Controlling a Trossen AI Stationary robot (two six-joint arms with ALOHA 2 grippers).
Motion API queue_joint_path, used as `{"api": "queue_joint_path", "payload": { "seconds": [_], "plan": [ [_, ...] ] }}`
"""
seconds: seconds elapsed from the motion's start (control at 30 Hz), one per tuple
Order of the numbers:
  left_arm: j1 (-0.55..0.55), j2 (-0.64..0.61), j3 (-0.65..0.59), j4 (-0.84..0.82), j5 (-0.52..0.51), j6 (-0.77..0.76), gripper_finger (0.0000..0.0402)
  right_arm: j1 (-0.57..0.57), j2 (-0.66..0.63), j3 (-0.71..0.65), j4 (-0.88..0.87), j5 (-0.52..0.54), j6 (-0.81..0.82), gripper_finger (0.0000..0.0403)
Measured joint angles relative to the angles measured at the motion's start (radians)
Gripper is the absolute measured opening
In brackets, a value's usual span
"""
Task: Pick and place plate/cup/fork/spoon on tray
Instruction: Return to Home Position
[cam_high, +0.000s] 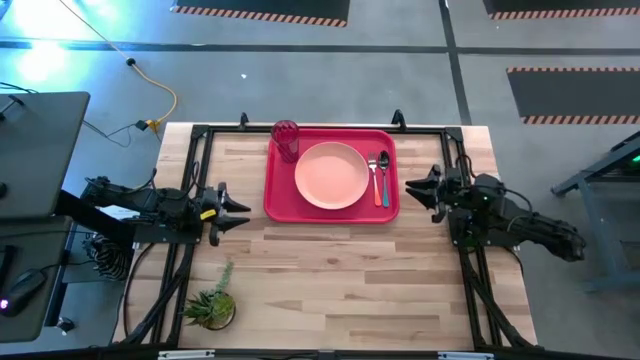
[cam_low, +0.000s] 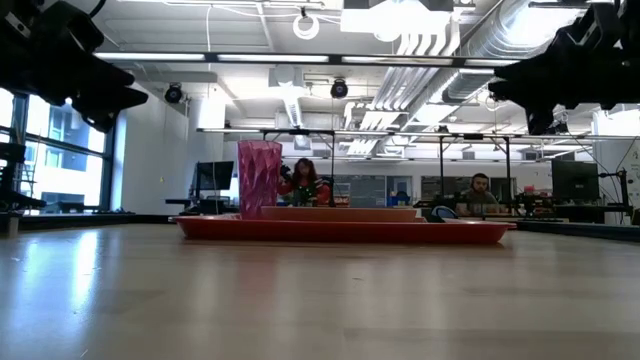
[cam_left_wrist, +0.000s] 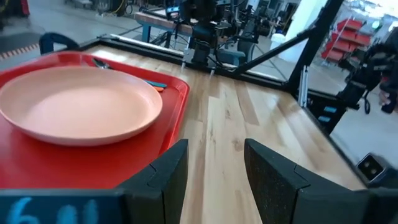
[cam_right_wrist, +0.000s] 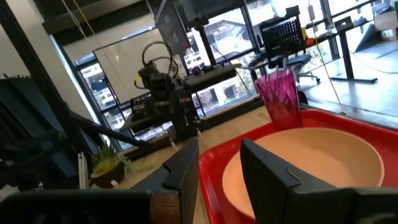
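Note:
The red tray (cam_high: 275, 195) lies at the table's far middle. On it rest the peach-pink plate (cam_high: 331, 175), the dark red cup (cam_high: 286, 139) standing upright at its far left corner, and the orange-handled fork (cam_high: 375, 178) and teal-handled spoon (cam_high: 385, 180) side by side at its right. My left gripper (cam_high: 240, 209) is open and empty left of the tray. My right gripper (cam_high: 412, 190) is open and empty right of the tray. The plate also shows in the left wrist view (cam_left_wrist: 74, 102) and the right wrist view (cam_right_wrist: 311, 162).
A small potted plant (cam_high: 212, 303) stands near the table's near left corner. Black frame rails (cam_high: 190, 170) run along the table's left, right and far edges. Bare wood (cam_high: 340, 280) spans the near half of the table. People sit in the room beyond (cam_low: 305, 182).

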Motion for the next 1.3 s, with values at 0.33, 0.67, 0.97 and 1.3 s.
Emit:
{"api": "queue_joint_path", "payload": {
  "seconds": [0.33,0.67,0.97,1.3],
  "plan": [
    [0.000,0.000,0.000,0.000,0.000,0.130,0.0145,0.000,0.000,-0.033,-0.016,0.024,-0.064,0.0110],
    [0.000,0.000,0.000,0.000,0.000,0.130,0.0145,0.000,0.002,-0.033,-0.024,0.024,-0.055,0.0110],
    [0.000,0.000,0.000,0.000,0.000,0.130,0.0145,0.000,0.002,-0.033,-0.024,0.024,-0.016,0.0110],
    [0.000,0.000,0.000,0.000,0.000,0.130,0.0145,0.000,0.002,-0.033,-0.024,0.023,-0.016,0.0110]
  ]
}}
